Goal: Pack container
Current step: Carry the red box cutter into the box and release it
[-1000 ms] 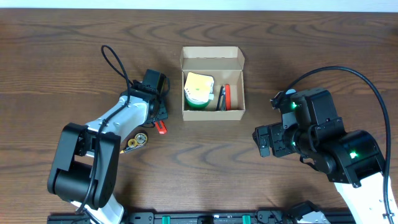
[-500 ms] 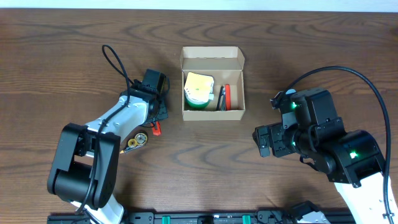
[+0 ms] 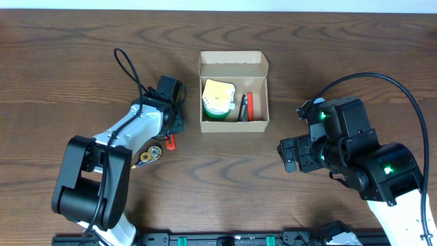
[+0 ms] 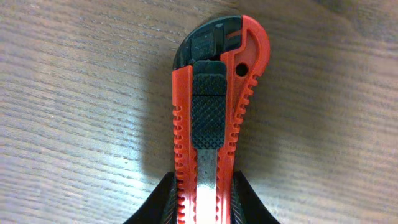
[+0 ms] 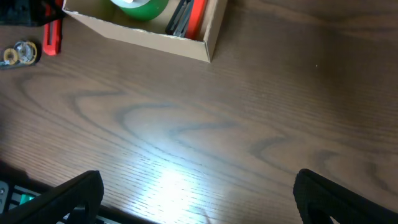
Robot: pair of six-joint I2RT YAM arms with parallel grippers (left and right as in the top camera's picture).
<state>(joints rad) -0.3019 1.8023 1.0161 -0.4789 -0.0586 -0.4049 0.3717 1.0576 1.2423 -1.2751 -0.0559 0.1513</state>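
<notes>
The container, a tan cardboard box [image 3: 233, 65] with its flap standing open at the back, sits mid-table. It holds a green tape roll [image 3: 218, 100] and a red and black tool [image 3: 246, 107]. My left gripper [image 3: 170, 132] is just left of the box, down at the table, shut on a red utility knife [image 3: 171, 142]. In the left wrist view the knife [image 4: 211, 106] lies on the wood with my jaws [image 4: 204, 190] pressed on both its sides. My right gripper [image 3: 289, 154] is open and empty to the right of the box; its view shows the box's front corner [image 5: 208, 46].
A small tape roll [image 3: 153, 152] with a yellow end lies on the table below-left of the knife; it also shows in the right wrist view [image 5: 18, 53]. The table is dark wood. A black rail runs along the front edge [image 3: 225, 239].
The left gripper has closed on the red knife, which has shifted slightly left, away from the box. The right arm has not moved.
</notes>
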